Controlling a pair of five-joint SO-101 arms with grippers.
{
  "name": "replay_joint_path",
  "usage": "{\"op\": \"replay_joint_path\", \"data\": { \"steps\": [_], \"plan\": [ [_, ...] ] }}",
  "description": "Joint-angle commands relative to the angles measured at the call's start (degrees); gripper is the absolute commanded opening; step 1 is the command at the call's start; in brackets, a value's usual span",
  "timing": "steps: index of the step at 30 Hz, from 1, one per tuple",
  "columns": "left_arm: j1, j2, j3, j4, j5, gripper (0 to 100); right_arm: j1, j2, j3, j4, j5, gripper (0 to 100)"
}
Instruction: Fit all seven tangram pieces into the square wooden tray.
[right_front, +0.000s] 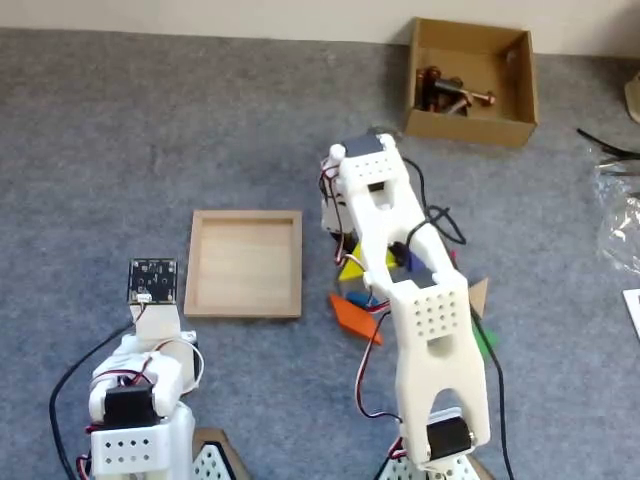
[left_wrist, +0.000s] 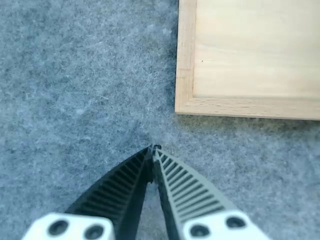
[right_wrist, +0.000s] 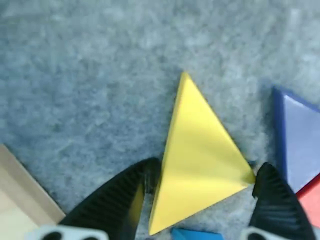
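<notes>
Tray (right_front: 192, 262) sat left of centre with no pieces in it. The pieces (right_front: 355, 312) lay clustered on the carpet (right_front: 100, 150) just right of it, the yellow triangle (right_wrist: 200, 160) among them. Right gripper (right_wrist: 206, 172) had its fingers spread wide either side of that triangle, not pinching. Left gripper (left_wrist: 152, 149) was closed on nothing by the tray's near-left corner. Triangle looked thin, stiff, light and slick. I'd pinch across its edges near the wide end, since the slanted sides could squirt out.

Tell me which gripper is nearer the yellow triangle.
Right. The right gripper straddles the yellow triangle, one finger on each side. The left gripper sits shut over the carpet beside the tray, on the side away from the triangle.
</notes>
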Motion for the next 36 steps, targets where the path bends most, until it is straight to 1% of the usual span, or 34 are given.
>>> {"op": "replay_joint_path", "data": {
  "steps": [1,10,14,16,20,23,31,33,36],
  "plan": [
    [-0.5,0.4,1.2,0.4,0.2,0,-1.9,0.4,-0.4,1.0,0.7,31.0],
    [-0.5,0.4,1.2,0.4,0.2,0,-4.4,0.7,-0.3,1.6,1.1,31.0],
    [-0.5,0.4,1.2,0.4,0.2,0,-4.0,0.6,-0.1,1.7,1.2,30.8],
    [-0.5,0.4,1.2,0.4,0.2,0,-3.9,0.6,0.0,1.7,1.5,27.8],
    [-0.5,0.4,1.2,0.4,0.2,0,-4.0,0.6,-0.2,1.7,10.5,15.4],
    [-0.5,0.4,1.2,0.4,0.2,0,-4.0,0.8,-0.3,1.6,13.6,8.3],
    [-0.5,0.4,1.2,0.4,0.2,0,-2.6,0.9,-0.3,1.5,14.6,7.0],
    [-0.5,0.4,1.2,0.4,0.2,0,-1.6,0.7,-0.4,1.5,18.5,7.0],
    [-0.5,0.4,1.2,0.4,0.2,0,-0.2,0.6,-0.4,1.6,27.6,7.0]
  ]
}}
